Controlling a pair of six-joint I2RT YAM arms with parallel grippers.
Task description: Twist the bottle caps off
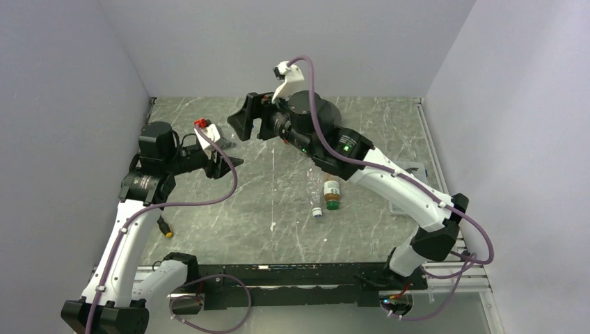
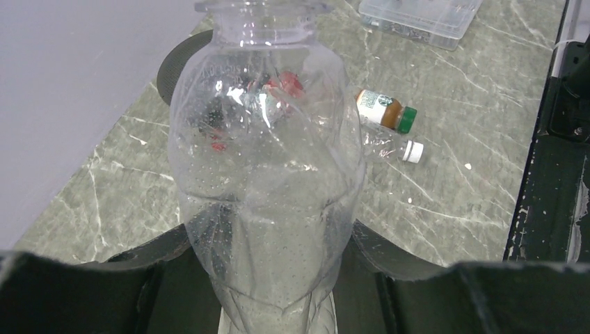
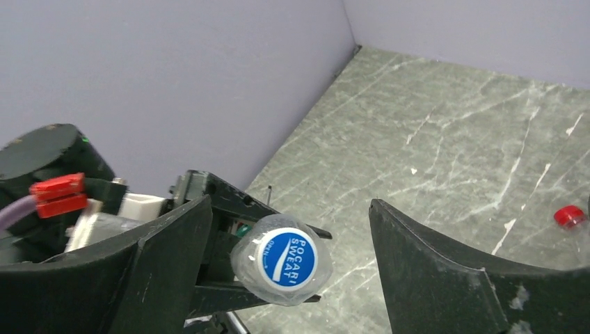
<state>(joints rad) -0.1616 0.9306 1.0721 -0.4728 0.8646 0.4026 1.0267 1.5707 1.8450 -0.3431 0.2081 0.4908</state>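
clear bottle (image 2: 268, 174) gripped in left hand (image 2: 271, 240) | right hand (image 3: 291, 205) spread, facing cap (image 3: 291, 259)

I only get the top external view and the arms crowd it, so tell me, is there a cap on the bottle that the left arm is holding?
Observer: Yes. The right wrist view shows a blue and white cap on it, between the open jaws of the right gripper, with a gap on each side.
Operator: And the hold on it?
Observer: In the left wrist view the left gripper clamps the clear bottle near its base, and the plastic looks creased there.
Operator: Any bottle I'm missing?
Observer: A red cap shows at the right edge of the right wrist view, on another bottle cut off by the frame.
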